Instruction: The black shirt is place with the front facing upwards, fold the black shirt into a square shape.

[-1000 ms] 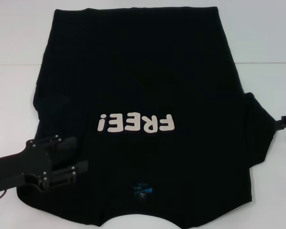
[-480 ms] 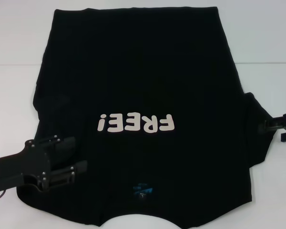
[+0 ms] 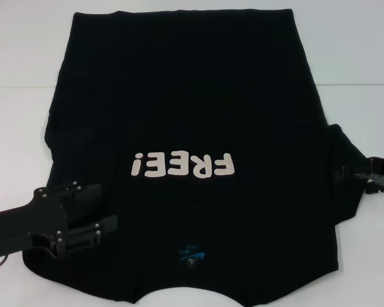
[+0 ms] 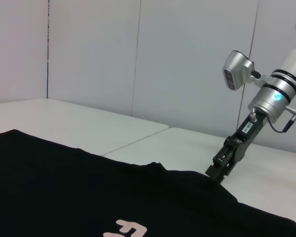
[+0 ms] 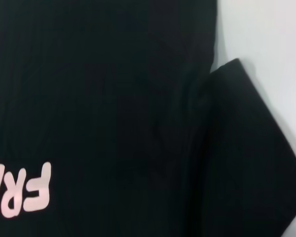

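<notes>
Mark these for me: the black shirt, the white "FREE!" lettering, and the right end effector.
black shirt (image 3: 185, 96): head view, plain chest cloth above the print.
"FREE!" lettering (image 3: 182, 165): head view, middle letters.
right end effector (image 4: 218, 173): left wrist view, tip at the shirt's sleeve edge.
</notes>
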You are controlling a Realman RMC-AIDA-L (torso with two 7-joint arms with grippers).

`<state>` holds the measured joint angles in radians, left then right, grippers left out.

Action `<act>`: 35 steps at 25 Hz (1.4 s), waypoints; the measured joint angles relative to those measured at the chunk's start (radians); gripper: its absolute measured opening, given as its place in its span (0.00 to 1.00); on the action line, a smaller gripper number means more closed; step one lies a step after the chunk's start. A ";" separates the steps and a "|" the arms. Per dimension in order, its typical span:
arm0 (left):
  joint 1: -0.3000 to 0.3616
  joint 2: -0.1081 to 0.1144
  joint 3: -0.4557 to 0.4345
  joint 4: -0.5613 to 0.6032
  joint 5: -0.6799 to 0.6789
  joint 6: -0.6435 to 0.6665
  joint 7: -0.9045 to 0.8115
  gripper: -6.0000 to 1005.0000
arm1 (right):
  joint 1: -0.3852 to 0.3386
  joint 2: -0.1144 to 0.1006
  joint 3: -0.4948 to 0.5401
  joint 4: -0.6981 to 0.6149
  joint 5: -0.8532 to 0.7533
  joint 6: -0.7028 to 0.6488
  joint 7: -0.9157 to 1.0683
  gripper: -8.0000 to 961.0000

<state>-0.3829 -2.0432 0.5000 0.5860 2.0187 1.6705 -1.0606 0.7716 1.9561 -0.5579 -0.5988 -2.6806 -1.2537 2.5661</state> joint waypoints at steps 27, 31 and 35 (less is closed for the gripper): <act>0.002 -0.001 -0.006 0.000 0.000 0.009 0.002 0.70 | 0.003 0.004 -0.037 0.001 -0.007 0.030 0.004 0.32; 0.003 0.000 -0.006 0.000 0.000 0.009 0.003 0.70 | 0.003 0.004 -0.048 0.000 -0.007 0.030 0.006 0.22; 0.003 0.002 -0.006 0.000 0.000 0.009 0.002 0.70 | 0.003 0.004 -0.048 -0.003 -0.007 0.030 0.006 0.08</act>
<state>-0.3804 -2.0413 0.4939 0.5860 2.0187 1.6798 -1.0586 0.7747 1.9604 -0.6059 -0.6020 -2.6874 -1.2236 2.5725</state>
